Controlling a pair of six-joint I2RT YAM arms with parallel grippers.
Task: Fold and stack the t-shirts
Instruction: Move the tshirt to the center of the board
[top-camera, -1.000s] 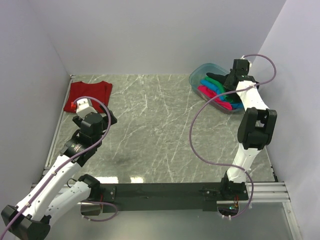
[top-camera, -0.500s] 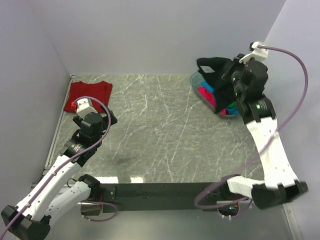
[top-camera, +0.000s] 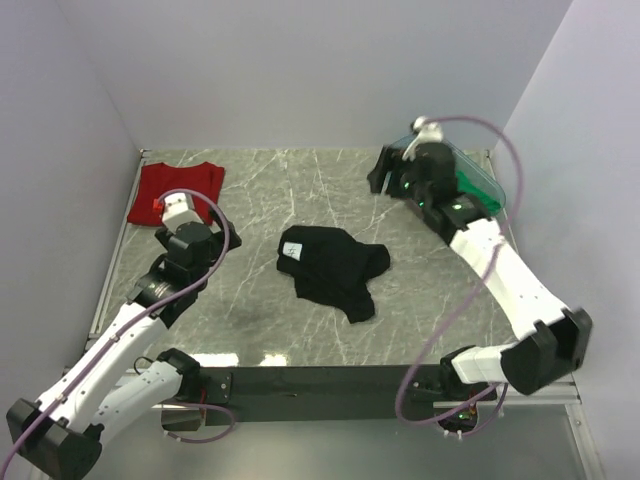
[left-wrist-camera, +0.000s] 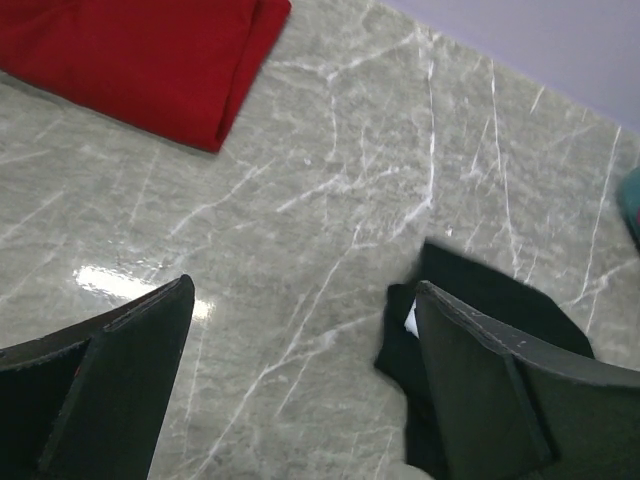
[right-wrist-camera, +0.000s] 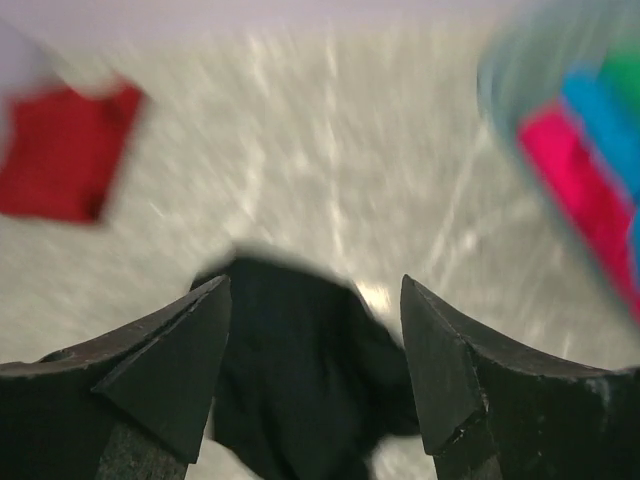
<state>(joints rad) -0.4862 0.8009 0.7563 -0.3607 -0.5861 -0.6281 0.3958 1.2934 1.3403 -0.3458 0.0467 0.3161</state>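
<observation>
I see the crumpled t-shirt (top-camera: 330, 270) lying on the table (top-camera: 260, 200), about mid-way, slightly right of centre. The folded t-shirt (top-camera: 175, 190) lies flat in the far left corner, well apart from it. The tub (top-camera: 497, 195) is at the far right, with more t-shirts (right-wrist-camera: 580, 190) lying side by side in it.

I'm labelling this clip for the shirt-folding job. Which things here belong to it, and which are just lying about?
Part of the job:
- black t-shirt, crumpled mid-table
- red t-shirt, folded, far left corner
- pink shirt and blue shirt, in the tub

Just lying about:
- translucent blue tub
</observation>
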